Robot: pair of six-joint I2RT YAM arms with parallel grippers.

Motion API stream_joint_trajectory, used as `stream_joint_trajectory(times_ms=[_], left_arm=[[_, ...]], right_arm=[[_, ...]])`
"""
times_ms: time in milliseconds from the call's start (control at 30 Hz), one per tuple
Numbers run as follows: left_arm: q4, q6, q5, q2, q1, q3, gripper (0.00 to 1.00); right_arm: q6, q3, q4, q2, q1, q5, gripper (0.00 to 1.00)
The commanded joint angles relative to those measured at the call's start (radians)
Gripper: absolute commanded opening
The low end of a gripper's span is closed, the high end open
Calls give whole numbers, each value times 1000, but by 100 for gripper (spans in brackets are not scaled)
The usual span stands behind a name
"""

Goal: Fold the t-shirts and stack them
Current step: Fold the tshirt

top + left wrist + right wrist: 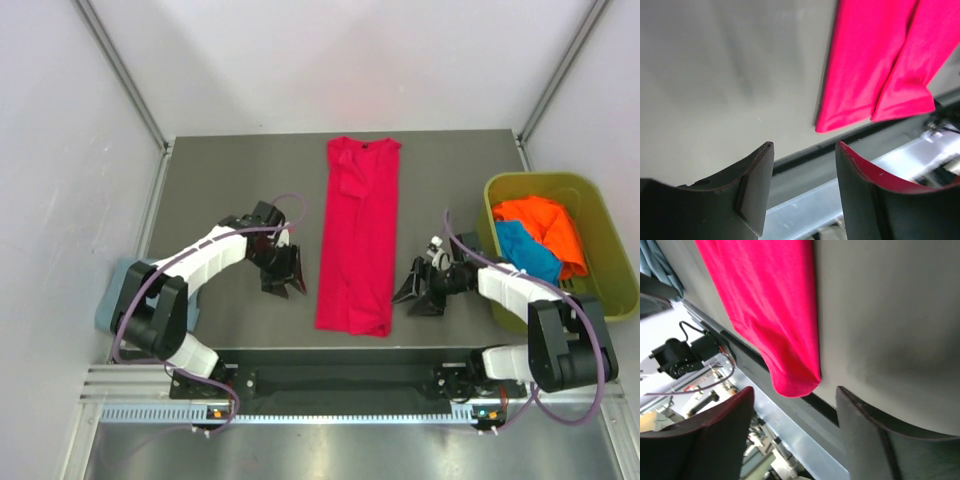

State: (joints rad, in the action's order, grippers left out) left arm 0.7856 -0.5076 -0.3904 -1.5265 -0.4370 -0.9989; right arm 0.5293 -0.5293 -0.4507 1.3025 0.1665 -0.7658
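Note:
A crimson red t-shirt (pixel 358 235) lies folded lengthwise into a narrow strip down the middle of the table, collar at the far end. My left gripper (pixel 282 280) hovers just left of its near half, open and empty. In the left wrist view the left gripper (pixel 804 145) has only table edge between its fingers, and the red t-shirt's hem (pixel 875 65) lies beyond them. My right gripper (pixel 416 293) sits just right of the hem, also open and empty. The right gripper (pixel 794 390) faces the red t-shirt's near corner (pixel 770 310). Orange (pixel 545 222) and turquoise (pixel 525 250) t-shirts lie bunched in the bin.
An olive-green plastic bin (pixel 597 215) stands at the table's right edge. A grey-blue t-shirt (pixel 112 295) lies at the near left, partly under the left arm. The table's near edge and metal rail (pixel 340 385) run just on the near side of the grippers.

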Motion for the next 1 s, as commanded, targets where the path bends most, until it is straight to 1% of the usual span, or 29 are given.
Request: stream_joint_trajectory(times_ms=[0,200,367,567,667,867,967], left_arm=[[-86,-83,-156,29,20,74,57],[-152,-124,-194,-41,26,134,56],[-246,-180,-219,-109,26,137,54],[-253,-197,-226,-153,18,141,51],[-259,-207,-234,-165,1,144,49],[-287,-227,-229,-175,-49,152,48],[-330,-244,-223,-181,-74,169,49]], right_arm=[[66,35,72,-13,2,-23,65],[75,23,61,63,19,25,58],[86,31,66,84,73,56,57],[127,48,99,96,128,74,57],[138,45,110,116,145,82,57],[161,43,122,127,174,102,56],[172,45,136,132,197,115,54]])
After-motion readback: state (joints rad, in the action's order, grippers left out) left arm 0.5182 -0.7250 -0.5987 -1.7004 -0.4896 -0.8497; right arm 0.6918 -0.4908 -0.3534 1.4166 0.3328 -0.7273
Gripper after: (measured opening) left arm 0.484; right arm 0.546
